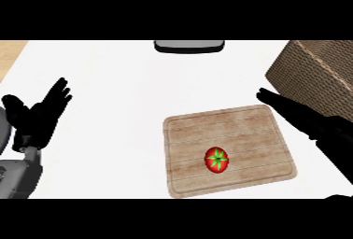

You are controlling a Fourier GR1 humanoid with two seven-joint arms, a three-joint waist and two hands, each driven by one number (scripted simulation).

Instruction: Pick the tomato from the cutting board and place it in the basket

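Note:
A red tomato (216,159) with a green stem star lies on the wooden cutting board (200,130), near its middle. The woven brown basket (318,70) stands at the far right, partly cut off by the view's edge. My right hand (314,122) is open, fingers straight and pointing up-left, beside the board's right edge, to the right of and slightly beyond the tomato, not touching it. At the left my left hand (41,114) rests open with fingers up, away from the board.
A dark grey, flat rounded object (189,45) sits at the counter's far edge, centre. The white counter (110,84) spreads between my left hand and the board. A strip of wooden floor (10,51) shows at the top left.

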